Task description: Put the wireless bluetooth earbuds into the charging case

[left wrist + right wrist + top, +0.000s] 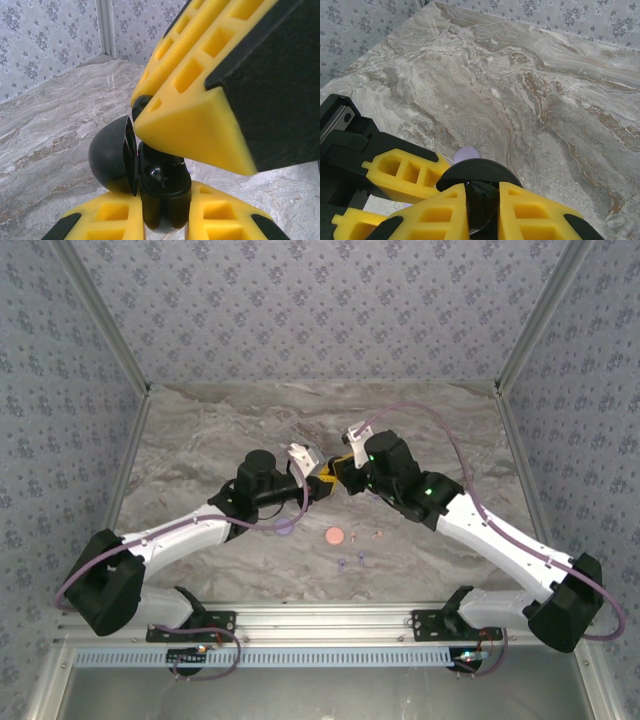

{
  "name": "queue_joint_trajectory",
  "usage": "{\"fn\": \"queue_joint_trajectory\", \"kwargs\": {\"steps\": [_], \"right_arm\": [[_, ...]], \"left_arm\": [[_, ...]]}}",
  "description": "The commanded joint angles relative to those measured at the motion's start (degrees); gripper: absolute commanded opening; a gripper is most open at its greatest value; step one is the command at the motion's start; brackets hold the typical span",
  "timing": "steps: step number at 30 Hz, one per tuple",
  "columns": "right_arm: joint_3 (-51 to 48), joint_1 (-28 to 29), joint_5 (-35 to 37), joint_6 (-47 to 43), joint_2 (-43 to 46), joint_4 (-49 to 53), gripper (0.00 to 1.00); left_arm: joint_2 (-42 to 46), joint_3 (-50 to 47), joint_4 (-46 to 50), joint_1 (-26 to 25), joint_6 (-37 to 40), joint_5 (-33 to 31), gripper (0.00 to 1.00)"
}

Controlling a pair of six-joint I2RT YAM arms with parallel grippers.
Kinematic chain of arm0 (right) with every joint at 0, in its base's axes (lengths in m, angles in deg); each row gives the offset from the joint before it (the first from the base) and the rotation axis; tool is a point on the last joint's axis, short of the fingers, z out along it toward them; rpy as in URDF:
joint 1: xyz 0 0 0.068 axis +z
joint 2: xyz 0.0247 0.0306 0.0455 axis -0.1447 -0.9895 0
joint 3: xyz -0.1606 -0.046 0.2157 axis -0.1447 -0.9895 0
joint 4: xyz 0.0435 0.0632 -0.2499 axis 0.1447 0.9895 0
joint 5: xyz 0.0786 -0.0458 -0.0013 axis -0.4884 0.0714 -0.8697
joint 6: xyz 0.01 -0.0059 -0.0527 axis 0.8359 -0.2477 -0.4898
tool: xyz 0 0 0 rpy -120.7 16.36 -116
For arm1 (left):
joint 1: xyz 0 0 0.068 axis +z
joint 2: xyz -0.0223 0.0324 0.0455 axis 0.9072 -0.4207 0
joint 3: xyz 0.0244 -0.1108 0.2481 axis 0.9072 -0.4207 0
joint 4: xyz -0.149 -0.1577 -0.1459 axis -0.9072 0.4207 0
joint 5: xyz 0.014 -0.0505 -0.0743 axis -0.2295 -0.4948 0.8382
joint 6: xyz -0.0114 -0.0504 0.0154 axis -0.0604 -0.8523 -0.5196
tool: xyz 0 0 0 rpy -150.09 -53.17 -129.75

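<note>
- Patterned wallpaper walls (300, 310) close in a grey marble table (200, 430); the two arms meet over its middle.
- The left hand (162, 212) is closed on the base of a black charging case (167, 200), which it holds clear of the table.
- The case stands open, its domed lid (107, 157) swung to the left. A black earbud (156, 174) sits inside the base.
- The right hand (481, 192) comes in from above, its tips right at the case's upper edge. Its fingers (445, 215) are pinched on a small black piece (141, 103). Whether that is an earbud cannot be told.
- A round pink case (334, 536) lies on the table near the front, below the two hands.
- Just to its right lie two tiny pink earbuds (353, 536), apart from each other.
- Two lilac earbuds (343, 563) lie a little nearer the arm bases.
- A lilac disc (466, 153) shows on the table in front of the black case and to its left.
</note>
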Motion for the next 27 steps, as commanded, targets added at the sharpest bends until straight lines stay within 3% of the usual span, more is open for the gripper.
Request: {"fn": "queue_joint_trajectory", "kwargs": {"steps": [1, 9, 15, 22, 27], "right_arm": [[0.9, 0.7, 0.4, -1.1, -1.0, 0.8, 0.2], [1.1, 0.7, -1.8, -2.4, -1.0, 2.9, 0.21], [2.0, -0.9, -8.8, -1.6, -0.6, 3.5, 0.28], [3.9, -4.5, -12.7, 2.5, 3.1, 2.0, 0.47], [2.6, -10.1, -18.3, 6.5, 7.7, 0.5, 0.63]], "left_arm": [[0.1, 2.4, -1.8, -0.4, 0.1, 1.2, 0.0], [0.2, 2.5, -2.1, -0.4, -0.2, 1.0, 0.0], [0.1, 2.5, -2.0, -0.4, -0.2, 0.9, 0.0], [0.1, 2.1, -3.1, -0.4, -0.7, 1.0, 0.0], [0.2, 1.4, -6.1, -0.4, -2.6, 1.5, 0.0]]}}
